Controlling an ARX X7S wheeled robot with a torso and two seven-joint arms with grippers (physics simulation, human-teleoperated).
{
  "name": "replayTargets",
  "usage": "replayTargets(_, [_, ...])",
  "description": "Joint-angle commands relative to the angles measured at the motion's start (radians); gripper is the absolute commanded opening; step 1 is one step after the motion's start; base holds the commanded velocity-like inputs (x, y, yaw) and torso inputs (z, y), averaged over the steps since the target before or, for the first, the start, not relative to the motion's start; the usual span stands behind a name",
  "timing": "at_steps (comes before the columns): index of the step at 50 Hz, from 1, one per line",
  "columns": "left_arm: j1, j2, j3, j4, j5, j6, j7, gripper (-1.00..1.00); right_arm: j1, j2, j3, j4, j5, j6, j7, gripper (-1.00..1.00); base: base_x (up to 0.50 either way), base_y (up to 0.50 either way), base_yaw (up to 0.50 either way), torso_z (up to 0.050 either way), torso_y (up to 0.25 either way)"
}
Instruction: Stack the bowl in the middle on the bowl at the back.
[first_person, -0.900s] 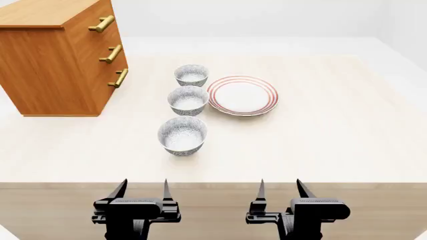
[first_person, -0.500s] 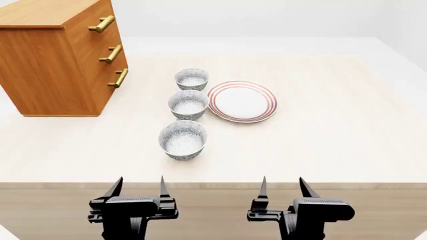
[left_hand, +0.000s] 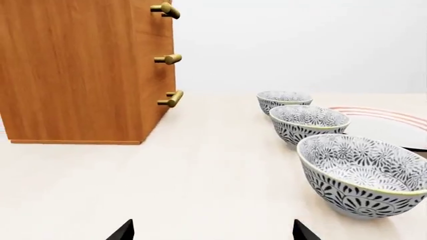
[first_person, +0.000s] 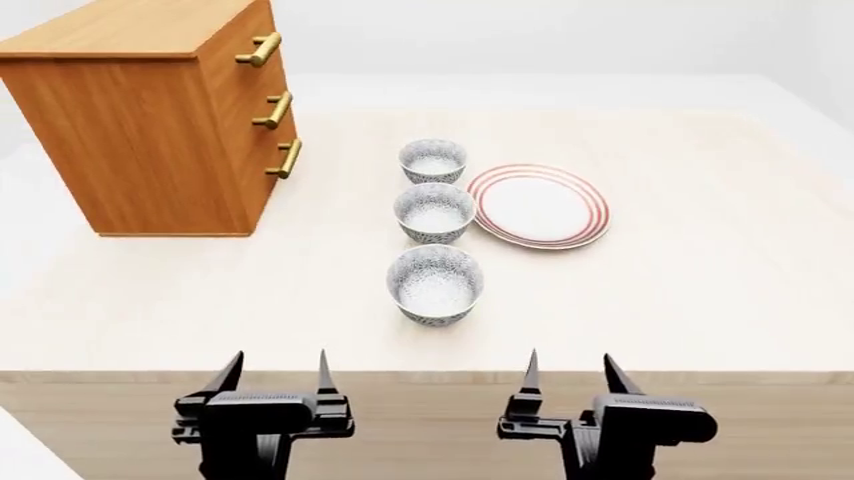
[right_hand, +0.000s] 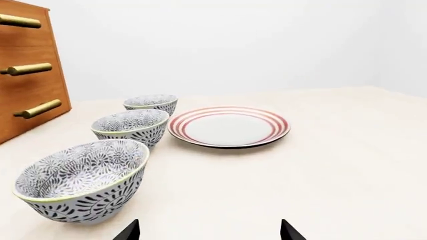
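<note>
Three alike lace-patterned bowls stand in a row on the pale table. The bowl in the middle (first_person: 434, 212) (left_hand: 308, 122) (right_hand: 130, 127) sits between the bowl at the back (first_person: 433, 160) (left_hand: 283, 102) (right_hand: 151, 105) and a nearer third bowl (first_person: 435, 284) (left_hand: 363, 172) (right_hand: 83, 180). My left gripper (first_person: 276, 372) (left_hand: 213, 231) and right gripper (first_person: 571, 373) (right_hand: 209, 231) hover open and empty at the table's near edge, well short of the bowls.
A red-ringed white plate (first_person: 538, 206) (right_hand: 228, 127) lies just right of the back two bowls. A wooden drawer chest (first_person: 154, 110) (left_hand: 80, 65) with brass handles stands at the far left. The table's front edge (first_person: 427, 376) runs just ahead of both grippers.
The head view has shifted, so chest, bowls and plate all appear further right. Both grippers stay open near the table's front edge.
</note>
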Motion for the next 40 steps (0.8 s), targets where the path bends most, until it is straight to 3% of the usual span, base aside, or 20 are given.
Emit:
replayTargets(1, [-0.014, -0.043, 0.046, 0.014, 0.036, 0.028, 0.005, 1.0, 0.013, 0.022, 0.006, -0.053, 0.029, 0.067, 0.037, 1.0, 0.0, 0.0, 0.0, 0.0, 0.0])
replayTargets(10, [-0.088, -0.116, 0.095, 0.176, 0.008, -0.275, 0.106, 1.0, 0.063, 0.091, 0.0, -0.245, 0.092, 0.293, 0.023, 1.0, 0.0, 0.0, 0.0, 0.0, 0.0])
replayTargets(19, [-0.183, -0.155, 0.116, 0.227, 0.011, -0.383, 0.142, 1.0, 0.179, 0.163, -0.026, -0.357, 0.138, 0.548, 0.002, 1.0, 0.0, 0.0, 0.0, 0.0, 0.0])
replayTargets(33, [-0.386, -0.158, 0.071, 0.222, -0.085, -0.668, 0.177, 1.0, 0.331, 0.196, 0.0, -0.366, 0.2, 0.71, -0.009, 1.0, 0.0, 0.0, 0.0, 0.0, 0.0])
replayTargets(40, [-0.455, -0.174, 0.085, 0.21, -0.084, -0.695, 0.193, 1.0, 0.381, 0.228, 0.012, -0.407, 0.231, 0.77, -0.026, 1.0, 0.05, 0.0, 0.0, 0.0, 0.0])
